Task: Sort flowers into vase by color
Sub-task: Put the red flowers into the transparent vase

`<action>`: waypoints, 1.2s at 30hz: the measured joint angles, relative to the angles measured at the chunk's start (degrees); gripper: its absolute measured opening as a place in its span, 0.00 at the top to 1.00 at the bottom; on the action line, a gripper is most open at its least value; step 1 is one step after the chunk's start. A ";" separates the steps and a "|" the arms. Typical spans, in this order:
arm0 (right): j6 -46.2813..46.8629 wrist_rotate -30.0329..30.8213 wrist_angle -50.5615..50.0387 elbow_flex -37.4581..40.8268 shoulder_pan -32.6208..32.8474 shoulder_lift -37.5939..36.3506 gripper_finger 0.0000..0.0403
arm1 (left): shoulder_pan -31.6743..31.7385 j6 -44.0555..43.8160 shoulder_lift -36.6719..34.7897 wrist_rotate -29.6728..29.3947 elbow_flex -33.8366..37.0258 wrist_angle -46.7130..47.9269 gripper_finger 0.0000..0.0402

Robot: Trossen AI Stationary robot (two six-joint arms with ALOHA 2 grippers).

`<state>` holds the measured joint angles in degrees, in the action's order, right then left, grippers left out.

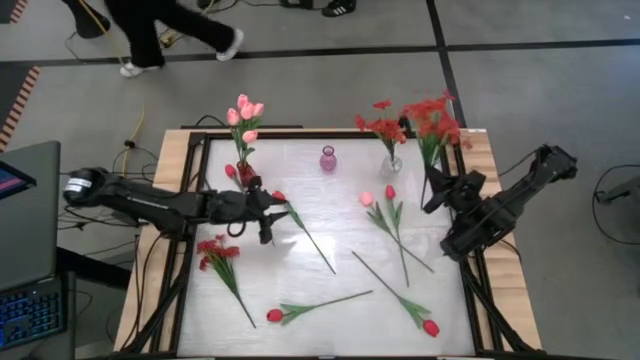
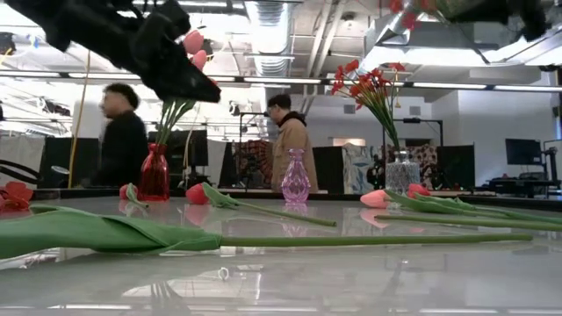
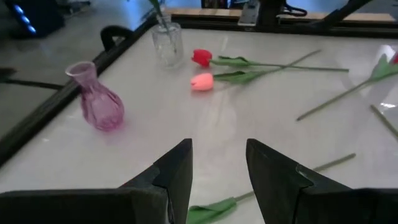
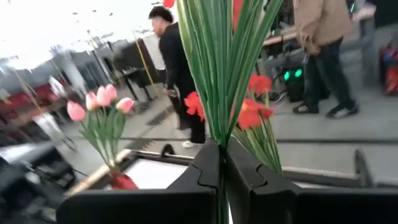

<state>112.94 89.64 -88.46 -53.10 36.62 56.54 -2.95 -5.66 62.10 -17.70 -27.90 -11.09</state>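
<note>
My left gripper [image 1: 270, 217] [image 3: 217, 171] hangs open above the table's left half, over the stem of a lying red tulip [image 1: 279, 196]; a green leaf [image 3: 211, 208] shows under its fingers. My right gripper [image 1: 434, 187] [image 4: 222, 152] is shut on a spray of small red blossoms [image 1: 436, 118], lifted near the far right corner. Pink tulips [image 1: 243, 112] stand in a red vase [image 2: 154, 173]. Another red spray [image 1: 384, 126] stands in the clear vase [image 1: 392, 163]. The purple vase [image 1: 328, 158] holds nothing. My right gripper pinches the bundle of green stems [image 4: 217, 124] of the red spray between its two fingers, which lie across the stems. The spray is lifted clear of the table, and its stems fan out past the fingers toward the blossoms [image 1: 436, 118].
Lying on the table: a red spray [image 1: 215, 250] at the left, a red tulip [image 1: 275, 315] near the front, a red tulip [image 1: 430, 327] at the front right, a pink tulip [image 1: 367, 199] and a red tulip [image 1: 390, 192] mid-right. People stand and walk beyond the far edge [image 2: 290, 140].
</note>
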 joint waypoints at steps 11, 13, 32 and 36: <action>8.74 0.31 4.21 12.37 0.41 -10.48 0.92 | 3.02 2.02 9.67 5.32 0.01 -16.51 0.66; 12.11 0.28 4.12 14.13 0.89 -11.69 0.92 | 3.53 2.55 10.46 6.64 -0.02 -17.88 0.65; 5.17 -17.39 24.94 15.95 8.01 -15.53 0.92 | 7.18 5.15 11.11 10.96 0.02 -19.45 0.66; -8.85 -20.87 34.32 15.95 6.33 -15.62 0.92 | 7.19 5.60 11.11 11.56 0.02 -19.19 0.66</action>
<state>104.09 68.77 -54.13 -37.15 42.95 40.92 4.24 -0.06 73.21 -6.14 -27.88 -30.28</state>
